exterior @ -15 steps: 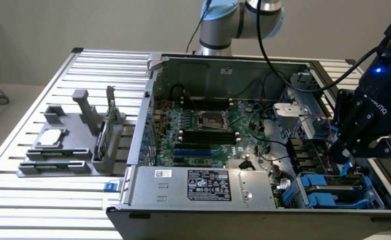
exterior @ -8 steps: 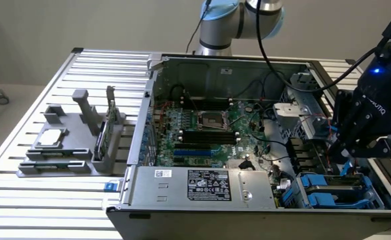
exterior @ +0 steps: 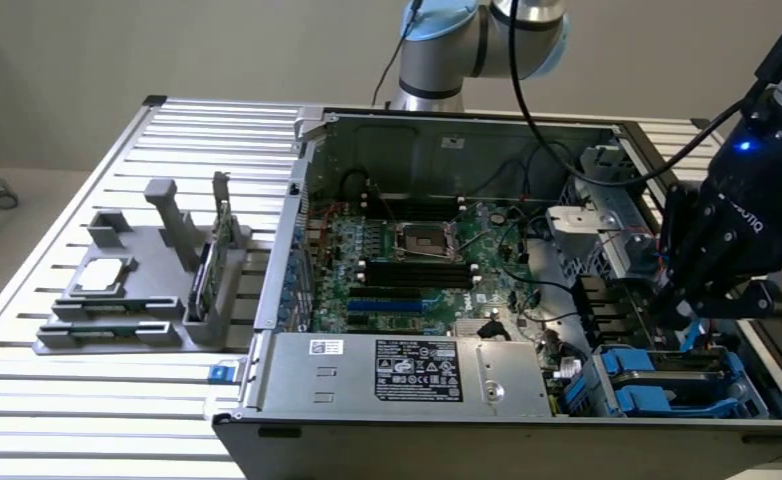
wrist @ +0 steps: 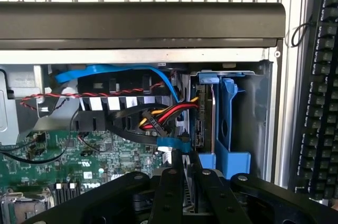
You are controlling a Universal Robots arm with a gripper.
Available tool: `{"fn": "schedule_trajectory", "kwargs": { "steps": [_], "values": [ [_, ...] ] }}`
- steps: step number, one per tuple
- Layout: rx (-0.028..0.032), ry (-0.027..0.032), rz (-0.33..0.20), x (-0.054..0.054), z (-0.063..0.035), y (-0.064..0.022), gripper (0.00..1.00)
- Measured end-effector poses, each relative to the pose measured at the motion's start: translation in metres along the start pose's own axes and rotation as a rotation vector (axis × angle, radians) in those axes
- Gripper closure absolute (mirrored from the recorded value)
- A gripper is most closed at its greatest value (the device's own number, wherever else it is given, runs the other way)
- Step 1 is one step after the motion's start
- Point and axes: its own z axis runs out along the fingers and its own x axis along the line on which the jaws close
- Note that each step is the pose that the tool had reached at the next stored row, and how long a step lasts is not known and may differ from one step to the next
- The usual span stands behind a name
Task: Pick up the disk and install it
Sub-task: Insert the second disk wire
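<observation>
On the slatted table (exterior: 44,400), far from the fingers (wrist: 169,192) toward the exterior view's left, a grey fixture (exterior: 124,300) holds a small silver chip (exterior: 104,275) and a green card (exterior: 204,270), neither at any risk from here. Nearer, the open computer case (exterior: 298,250) shows its motherboard (exterior: 405,260). The gripper (exterior: 691,300) hangs low over the drive bay at the case's end toward the exterior view's right. In the wrist view the gripper (wrist: 186,174) has its fingers drawn almost together with what looks like a flat blue ribbon between them, though the narrow gap is dark and I would not swear to it. Just ahead of the fingertips lies a bundle of red, yellow and black cables (wrist: 158,118) with the rest of the ribbon (wrist: 105,73). Just beyond that the disk (wrist: 205,113) stands on edge in its blue carrier (wrist: 232,129), inside the bay and apart from the fingers. The likeliest trouble is the fingers catching that bundle, which could drag a connector loose or pull the carrier askew. A push that lands off-centre on the carrier could jam it in its rails and leave the disk half seated. Drifting down toward the board could scrape components beneath the fingers.
</observation>
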Motion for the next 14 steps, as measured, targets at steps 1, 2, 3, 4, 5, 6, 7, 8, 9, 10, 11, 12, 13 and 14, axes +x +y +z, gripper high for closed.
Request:
{"fn": "schedule_trajectory", "kwargs": {
  "steps": [1,2,3,4,5,6,7,8,9,10,11,12,13,14],
  "values": [
    [0.0000,0.0000,0.000,0.000,0.0005,0.0000,0.84],
    [0.0000,0.0000,0.000,0.000,0.0012,0.0000,0.84],
    [0.0000,-0.0001,0.000,-0.001,0.0019,0.0000,0.84],
    [0.0000,-0.0001,0.000,-0.001,0.0028,0.0001,0.84],
    [0.0000,0.0000,-0.001,-0.002,0.0039,0.0002,0.84],
    [-0.0001,-0.0001,-0.001,-0.002,0.0049,0.0002,0.84],
    [-0.0001,-0.0003,-0.002,-0.003,0.0059,0.0003,0.84],
    [-0.0002,-0.0001,-0.003,-0.004,0.0070,0.0004,0.84],
    [-0.0003,-0.0001,-0.004,-0.005,0.0078,0.0004,0.84],
    [-0.0003,-0.0002,-0.005,-0.006,0.0085,0.0005,0.84],
    [-0.0004,-0.0002,-0.006,-0.007,0.0092,0.0005,0.84],
    [-0.0004,-0.0003,-0.006,-0.008,0.0098,0.0006,0.84],
    [-0.0004,-0.0004,-0.007,-0.009,0.0105,0.0007,0.84],
    [-0.0005,-0.0003,-0.008,-0.010,0.0113,0.0007,0.84]
  ]
}}
